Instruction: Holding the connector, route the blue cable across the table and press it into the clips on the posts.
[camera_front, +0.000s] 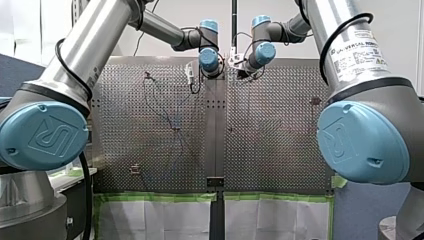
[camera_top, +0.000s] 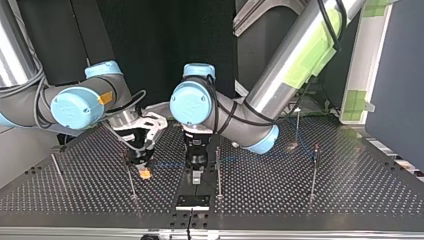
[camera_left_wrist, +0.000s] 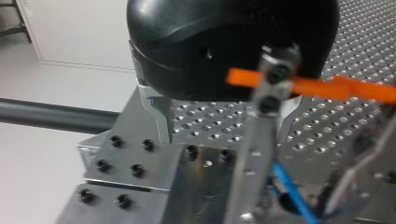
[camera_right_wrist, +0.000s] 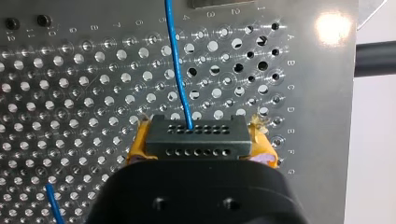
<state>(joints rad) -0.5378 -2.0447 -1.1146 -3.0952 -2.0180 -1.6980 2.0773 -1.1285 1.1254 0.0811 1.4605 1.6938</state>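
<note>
The connector (camera_right_wrist: 194, 139), blue cable (camera_right_wrist: 177, 60) attached, is clamped in the right tool (camera_right_wrist: 201, 142); the left tool (camera_left_wrist: 224, 119) is found spread apart.

A label (camera_front: 356, 54) on my right arm (camera_front: 340, 25), at the front view's two o'clock, reads "UNIVERSAL ROBOTS". The desk (camera_right_wrist: 299, 93) edge bears letters A to G.

In the left wrist view a blurred post (camera_left_wrist: 254, 163) stands right in front of my left gripper (camera_left_wrist: 224, 133) and covers part of one finger. The blue cable (camera_left_wrist: 292, 191) beside it runs off the edge, its end unseen. In the right wrist view the body of my right gripper (camera_right_wrist: 198, 147) hides the lower half of the connector (camera_right_wrist: 196, 134). From the front, both grippers are too small for me to read.
</note>
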